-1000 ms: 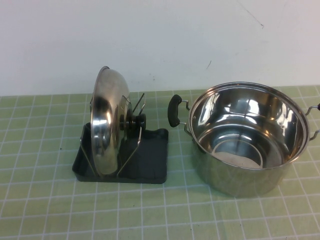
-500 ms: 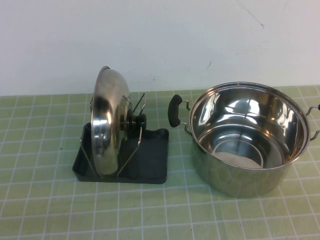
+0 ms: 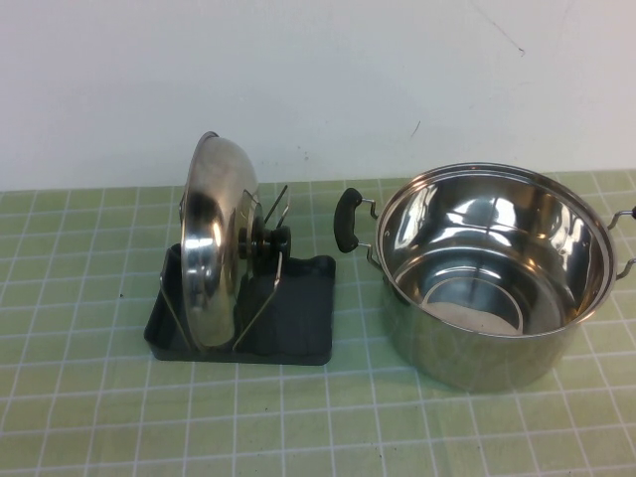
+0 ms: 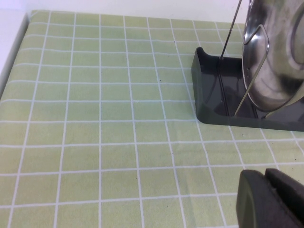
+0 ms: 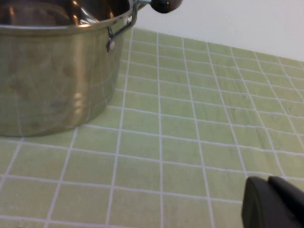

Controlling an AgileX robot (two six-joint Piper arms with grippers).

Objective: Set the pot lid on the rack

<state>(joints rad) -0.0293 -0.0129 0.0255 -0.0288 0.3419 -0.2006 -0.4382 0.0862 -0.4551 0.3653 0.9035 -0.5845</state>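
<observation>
Lid stands in the rack — my left gripper and right gripper parked low, fingers together — the wires hold it upright.

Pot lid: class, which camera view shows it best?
The high view: the whole pot lid stands upright in the rack. The left wrist view catches only part; the right wrist view shows none.

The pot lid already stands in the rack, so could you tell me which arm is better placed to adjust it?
Left: its wrist view shows the rack and pot lid near the left gripper; the right gripper sees only the pot.
</observation>
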